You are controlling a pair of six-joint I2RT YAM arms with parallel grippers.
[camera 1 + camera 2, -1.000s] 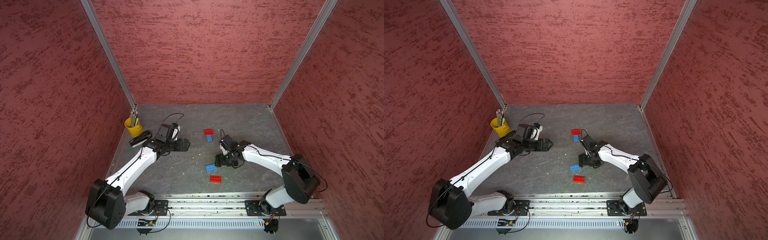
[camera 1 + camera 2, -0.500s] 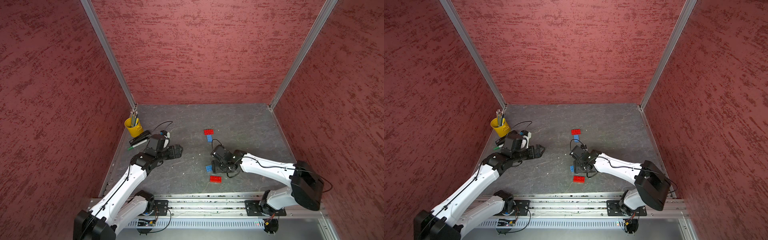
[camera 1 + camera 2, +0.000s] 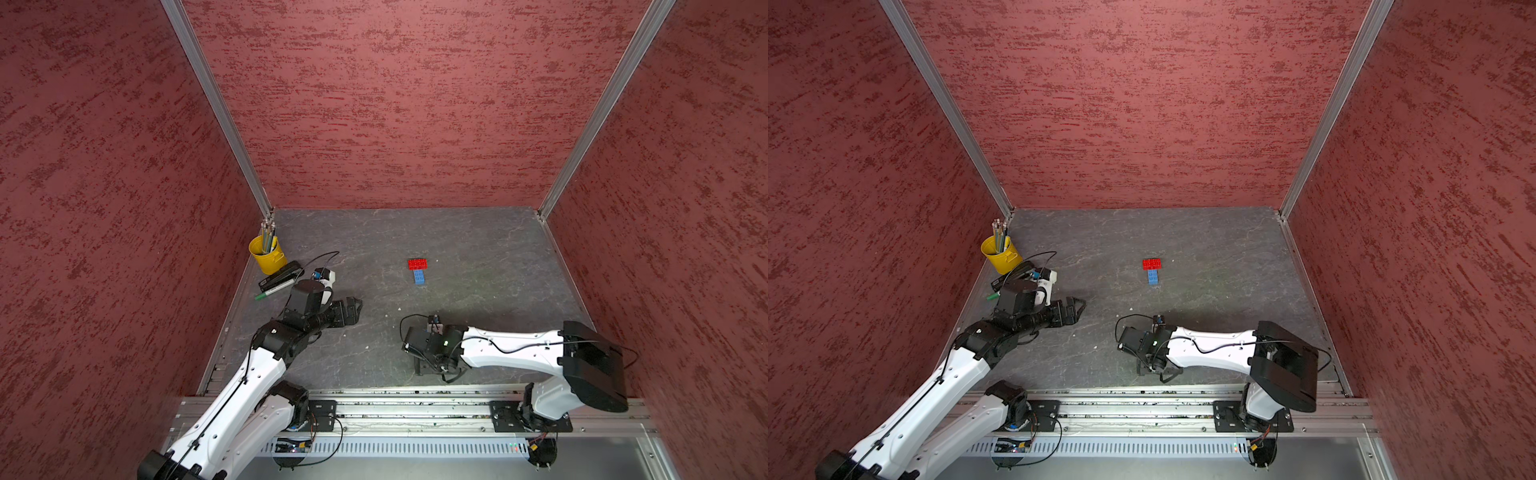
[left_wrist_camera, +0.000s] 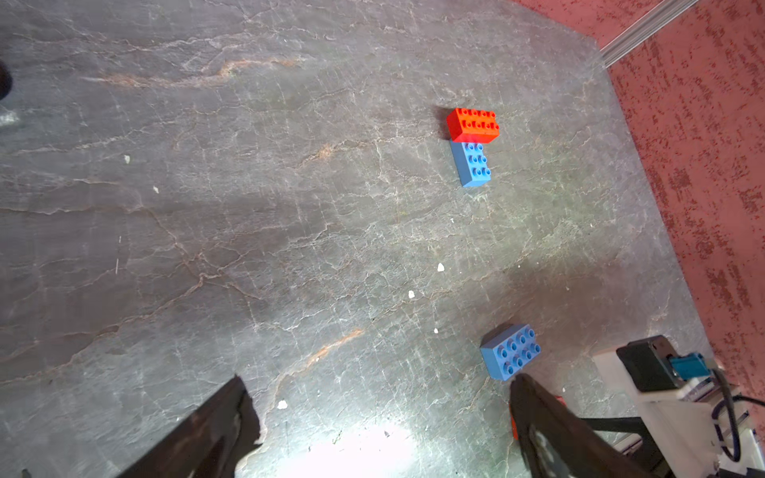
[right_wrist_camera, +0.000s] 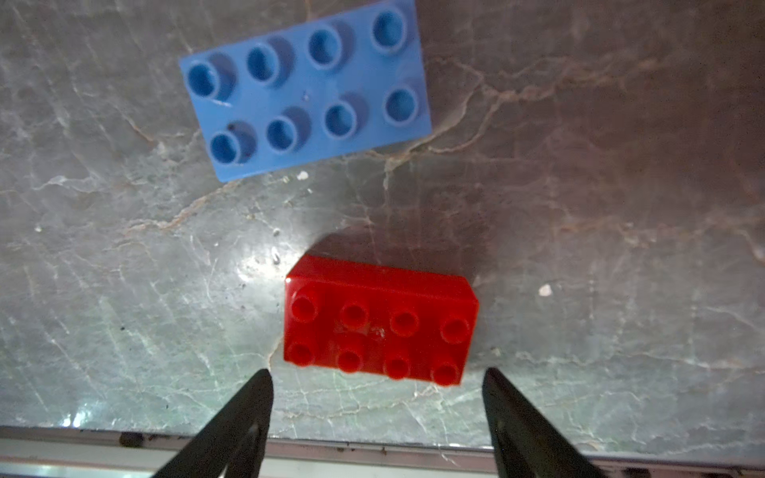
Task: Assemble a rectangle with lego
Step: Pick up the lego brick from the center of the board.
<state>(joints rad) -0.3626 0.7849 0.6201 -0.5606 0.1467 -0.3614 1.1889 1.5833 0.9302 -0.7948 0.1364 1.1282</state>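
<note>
Two right fingers (image 5: 244, 414) spread, straddling red brick (image 5: 381, 327) — blue brick (image 5: 306, 91) near.

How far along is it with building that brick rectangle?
Early days. Done: a red studded plastic brick sits across the end of a blue studded plastic brick. In hand: nothing yet; the right claw is open, lined up with a loose red brick. Left: that one and the loose blue brick lie apart.
</note>
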